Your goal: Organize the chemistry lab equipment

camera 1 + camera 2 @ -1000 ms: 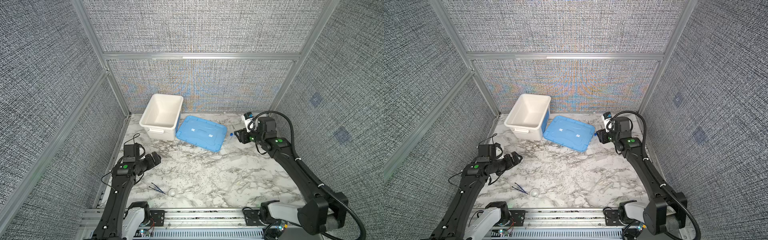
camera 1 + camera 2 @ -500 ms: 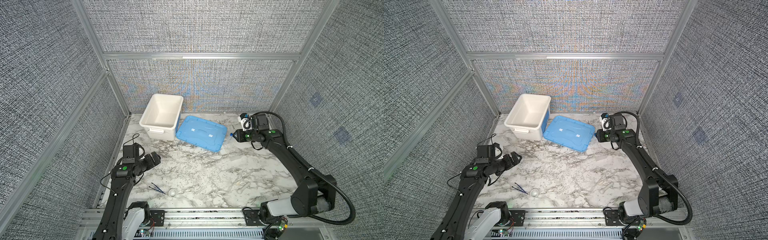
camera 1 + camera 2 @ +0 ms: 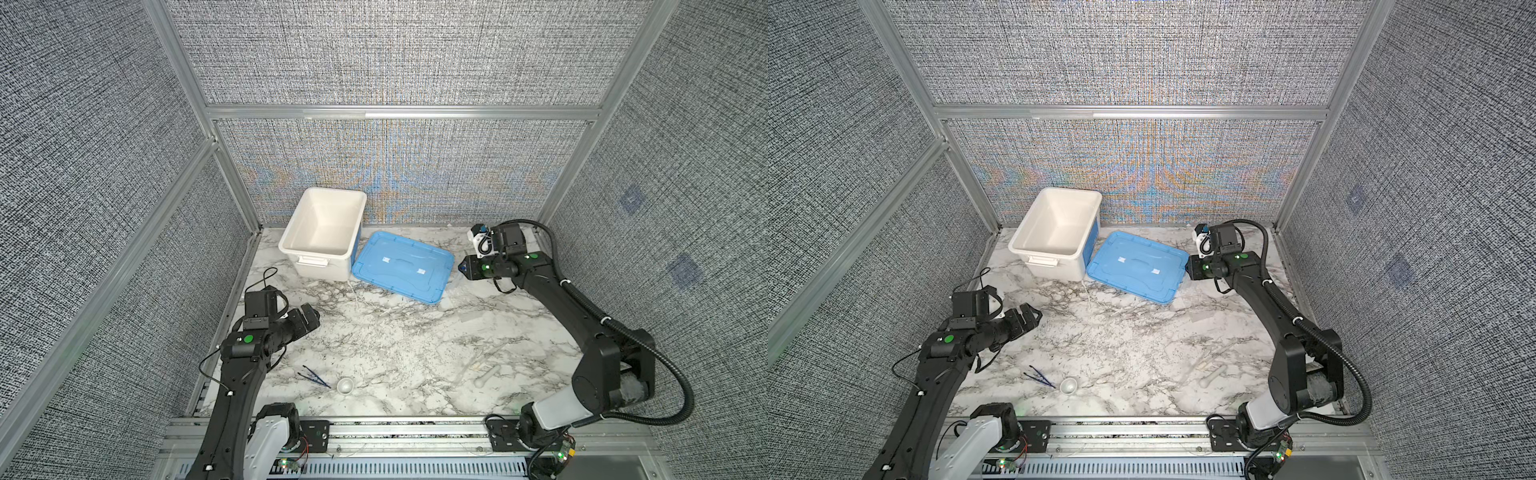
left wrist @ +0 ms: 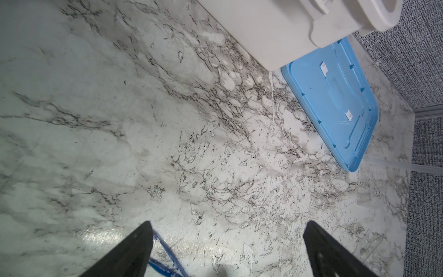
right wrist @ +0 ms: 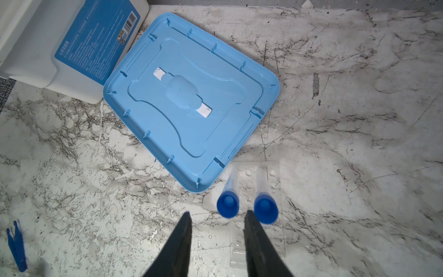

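L gripper [image 4: 227, 231]: no change vs a sec ago. Jaws wide, nothing in them, hovering over the marble tabletop [image 3: 395, 340] on the left side. Tweezers [image 3: 314, 376] & small round dish [image 3: 345, 385] lie where they were, near the front edge, just beside each other, apart as far as I can tell. White tub [image 3: 291, 249] sits at the back and looks empty. Blue lid [image 3: 401, 266] lies flat right beside it. Neither has moved.

The change is all on the R side. R arm has folded at the elbow & the wrist has turned. R gripper [image 5: 218, 213] now looks down on the two blue-capped tubes [image 5: 227, 206], which stand upright in a clear rack [image 5: 275, 239] just off the lid's corner. Jaws have narrowed to a mid gap. The tips sit just short of the cap on the lid's side, nothing clamped yet.

Meaning: prob. lining up to pick one tube, maybe the first item for the tub. Task barely begun, w/ all equipment seen still on the table, none in the tub.
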Motion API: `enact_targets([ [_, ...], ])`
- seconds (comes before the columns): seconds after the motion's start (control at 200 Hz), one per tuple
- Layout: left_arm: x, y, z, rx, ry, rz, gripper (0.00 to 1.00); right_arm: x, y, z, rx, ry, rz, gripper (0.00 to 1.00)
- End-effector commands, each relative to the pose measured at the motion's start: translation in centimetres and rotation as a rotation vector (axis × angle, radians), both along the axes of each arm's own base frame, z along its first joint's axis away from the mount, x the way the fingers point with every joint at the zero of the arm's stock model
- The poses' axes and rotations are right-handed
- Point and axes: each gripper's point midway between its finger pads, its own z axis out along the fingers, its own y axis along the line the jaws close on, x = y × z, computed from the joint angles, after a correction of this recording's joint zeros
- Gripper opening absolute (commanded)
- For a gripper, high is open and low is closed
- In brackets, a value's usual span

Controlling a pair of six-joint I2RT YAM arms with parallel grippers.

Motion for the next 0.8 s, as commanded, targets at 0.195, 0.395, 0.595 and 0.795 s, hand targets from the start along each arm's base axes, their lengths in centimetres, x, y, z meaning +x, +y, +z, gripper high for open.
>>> enact_targets([
  [0.195, 0.07, -0.07, 0.07, -0.003, -0.004, -0.003, 0.99, 0.56, 0.77, 0.09, 0.012, 0.001, 0.008, 0.32],
  [0.395, 0.07, -0.04, 0.17, -0.002, -0.011, -0.002, 0.99, 0.65, 0.88, 0.09, 0.016, 0.012, 0.000, 0.30],
  [0.595, 0.08, -0.12, 0.06, -0.005, -0.005, -0.005, 0.99, 0.81, 1.07, -0.10, 0.017, 0.017, 0.004, 0.30],
  [0.795, 0.09, -0.09, 0.06, -0.004, -0.006, -0.004, 0.99, 1.06, 1.38, -0.56, 0.019, 0.029, 0.007, 0.30],
])
